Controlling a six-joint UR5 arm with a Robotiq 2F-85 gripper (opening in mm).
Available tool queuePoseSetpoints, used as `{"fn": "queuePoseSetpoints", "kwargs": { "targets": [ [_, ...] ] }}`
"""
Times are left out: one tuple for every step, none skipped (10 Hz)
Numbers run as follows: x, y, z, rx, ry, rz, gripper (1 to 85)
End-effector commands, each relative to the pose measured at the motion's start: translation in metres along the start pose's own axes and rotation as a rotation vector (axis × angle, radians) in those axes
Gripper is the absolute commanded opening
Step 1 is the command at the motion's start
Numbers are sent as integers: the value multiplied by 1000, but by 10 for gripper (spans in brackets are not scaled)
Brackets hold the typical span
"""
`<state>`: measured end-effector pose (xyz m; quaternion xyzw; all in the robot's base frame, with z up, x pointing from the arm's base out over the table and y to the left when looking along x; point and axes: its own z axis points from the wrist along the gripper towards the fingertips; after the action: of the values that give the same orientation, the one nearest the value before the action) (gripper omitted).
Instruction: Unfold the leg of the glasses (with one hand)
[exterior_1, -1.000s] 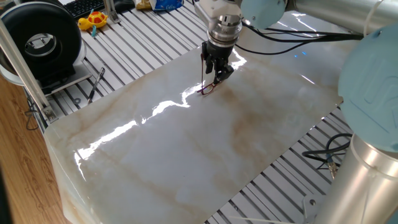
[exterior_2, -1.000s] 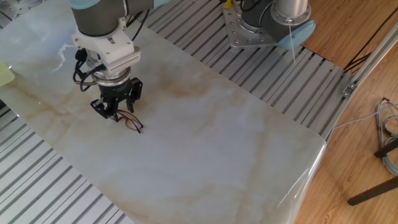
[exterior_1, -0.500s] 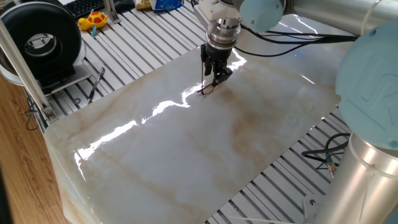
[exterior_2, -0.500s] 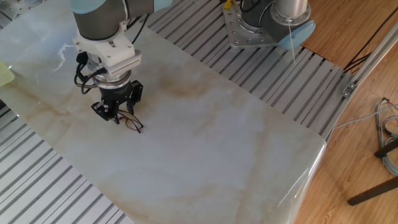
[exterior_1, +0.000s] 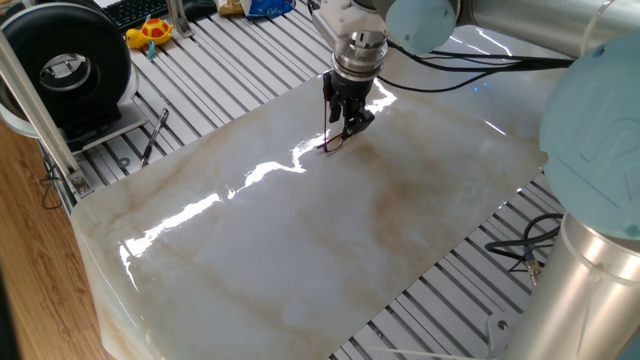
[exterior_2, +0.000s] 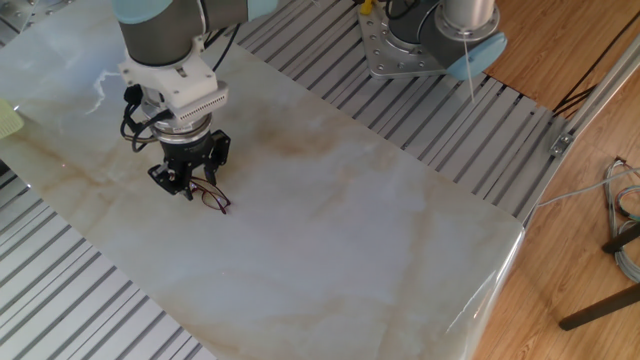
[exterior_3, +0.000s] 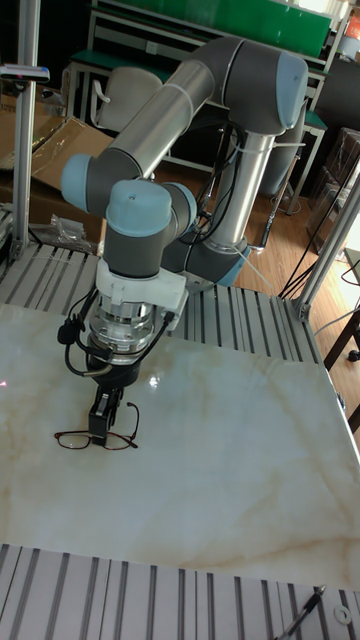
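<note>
One fixed view: the gripper (exterior_1: 346, 128) is down at the marble desk (exterior_1: 300, 250), at its far side, directly over the glasses (exterior_1: 333, 144). A thin dark line runs upward beside the fingers; it may be a leg of the glasses, but I cannot confirm that. Whether the jaws are closed on anything cannot be told from here. A dark pen-like tool (exterior_1: 154, 136) lies well apart on the slatted surface to the left.

The other fixed view: the glasses (exterior_2: 212, 196) rest on the desk (exterior_2: 350, 230) with the rims showing just beside the gripper (exterior_2: 186, 180). The fingers sit close together and touch or nearly touch the frame; a firm grip is not evident.

Tall fixed view: the glasses (exterior_3: 93, 438) lie flat, lenses side by side, with the gripper (exterior_3: 101, 428) planted at the bridge between them. The wrist points straight down and the arm bends overhead from its base behind the desk (exterior_3: 230, 480). The jaws look narrow, but contact with the frame cannot be resolved.

Judgement: the step in hand is placing the fingers at the bridge of the frame. The next move calls for a light sweep outward about the hinge, the desk holding the frame still.
</note>
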<state>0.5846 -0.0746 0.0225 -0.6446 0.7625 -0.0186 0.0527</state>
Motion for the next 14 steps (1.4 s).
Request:
{"fn": "queuePoseSetpoints", "kwargs": {
  "targets": [
    [1,1,2,6,-15,6,453],
    [1,2,2,5,-18,4,453],
    [-1,2,3,5,-21,3,450],
    [-1,2,3,5,-21,3,443],
    [0,2,3,7,-18,3,440],
    [0,2,3,7,-16,0,440],
    [1,3,4,7,-18,0,430],
    [1,3,5,7,-18,0,420],
    [1,4,5,5,-17,0,407],
    [1,4,5,5,-17,0,403],
    [1,4,5,5,-18,3,397],
    [1,4,6,5,-18,3,393],
    [1,4,7,5,-18,1,393],
    [2,4,8,5,-18,1,393]
  ]
}}
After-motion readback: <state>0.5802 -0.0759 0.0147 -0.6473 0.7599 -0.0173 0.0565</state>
